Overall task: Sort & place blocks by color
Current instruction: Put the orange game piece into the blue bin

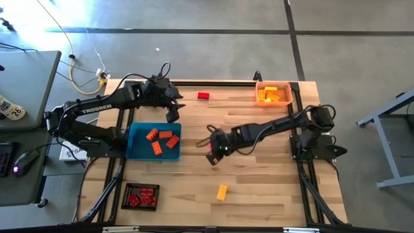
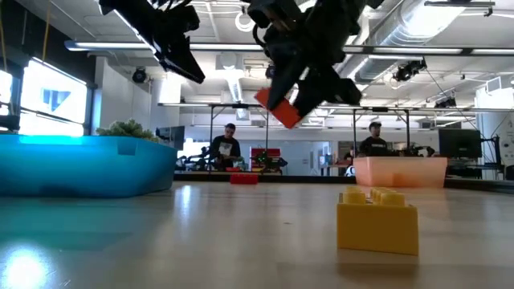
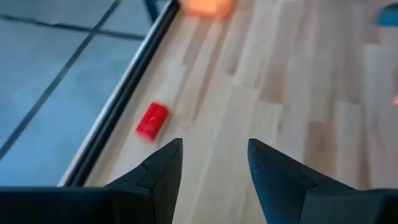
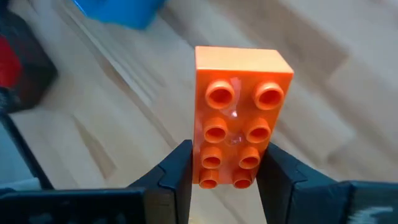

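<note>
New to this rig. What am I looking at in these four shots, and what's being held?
Two dark robot arms work at a wooden table. One camera looks down from overhead, one sits at tabletop level, and one rides on each wrist.

On the table: a blue plastic tray holding orange studded bricks, an orange tray of yellow bricks, a black tray of red ones, plus a loose yellow studded brick and a loose red brick.

The right claw grips an orange eight-stud plastic brick, lifted above the table. The left claw is open and empty, near the loose red brick.
</note>
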`<state>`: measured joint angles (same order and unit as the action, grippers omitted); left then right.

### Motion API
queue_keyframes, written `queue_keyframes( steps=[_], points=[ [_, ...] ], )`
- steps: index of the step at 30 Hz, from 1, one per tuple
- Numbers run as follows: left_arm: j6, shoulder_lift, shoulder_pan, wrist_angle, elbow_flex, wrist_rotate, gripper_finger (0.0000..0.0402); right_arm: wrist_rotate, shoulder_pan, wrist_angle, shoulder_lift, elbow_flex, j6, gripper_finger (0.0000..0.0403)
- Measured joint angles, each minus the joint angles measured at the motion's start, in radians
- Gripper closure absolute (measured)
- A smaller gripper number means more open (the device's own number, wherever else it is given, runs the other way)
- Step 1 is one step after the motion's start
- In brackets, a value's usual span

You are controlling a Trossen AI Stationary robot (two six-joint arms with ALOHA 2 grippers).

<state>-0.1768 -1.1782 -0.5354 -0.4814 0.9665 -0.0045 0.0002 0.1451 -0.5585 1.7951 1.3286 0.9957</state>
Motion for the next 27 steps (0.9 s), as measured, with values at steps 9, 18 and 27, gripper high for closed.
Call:
queue_keyframes(
  steps=[9,18,27],
  points=[
    [-0.008,0.0,-0.008,0.155,0.0,0.162,0.0231,0.019,-0.106,0.077,-0.051,0.0,-0.142,0.0288],
    [0.183,0.0,-0.008,0.231,0.0,0.15,0.0231,0.091,-0.185,0.099,-0.104,0.0,-0.31,0.0288],
    [0.57,0.0,0.006,0.288,0.0,0.126,0.0231,0.184,-0.276,0.219,-0.134,0.0,-0.544,0.0289]
  ],
)
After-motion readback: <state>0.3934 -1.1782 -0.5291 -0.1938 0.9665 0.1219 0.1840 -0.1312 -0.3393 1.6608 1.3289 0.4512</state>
